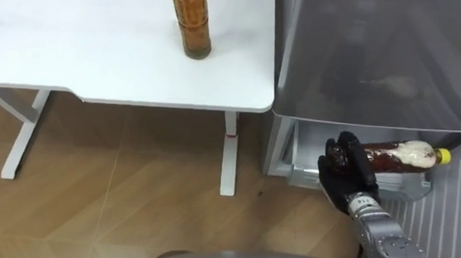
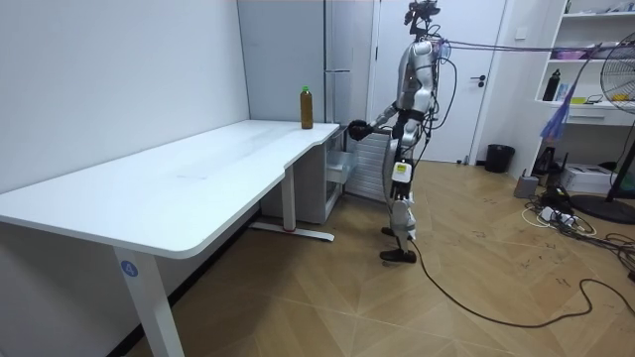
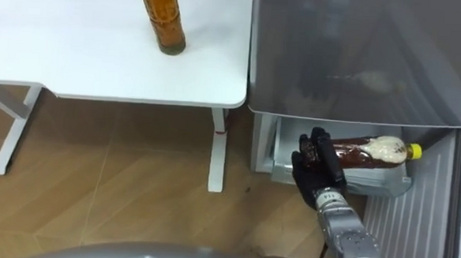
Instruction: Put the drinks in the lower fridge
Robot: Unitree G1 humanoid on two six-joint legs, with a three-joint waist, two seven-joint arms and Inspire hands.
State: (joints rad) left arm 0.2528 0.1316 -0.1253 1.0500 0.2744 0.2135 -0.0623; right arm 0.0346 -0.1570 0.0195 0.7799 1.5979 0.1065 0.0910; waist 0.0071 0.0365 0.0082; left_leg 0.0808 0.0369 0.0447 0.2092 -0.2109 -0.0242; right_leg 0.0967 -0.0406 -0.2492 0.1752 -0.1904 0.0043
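A brown drink bottle with a yellow cap [image 1: 403, 156] [image 3: 369, 150] lies level over the open lower fridge drawer [image 3: 374, 184], cap pointing right. My right hand [image 1: 345, 176] [image 3: 315, 173] is shut on its base end, at the drawer's left front. A second brown bottle [image 1: 191, 20] [image 3: 161, 15] stands upright on the white table [image 1: 100, 51] near its right edge. In the room view I stand facing the grey fridge [image 2: 347, 89] with that hand [image 2: 357, 127] stretched toward it.
The fridge's grey upper body [image 1: 376, 58] hangs over the drawer. A ribbed white door panel [image 1: 447, 215] stands open at the right. The table's white leg [image 1: 229, 153] is just left of the fridge, on wooden floor [image 1: 116, 194].
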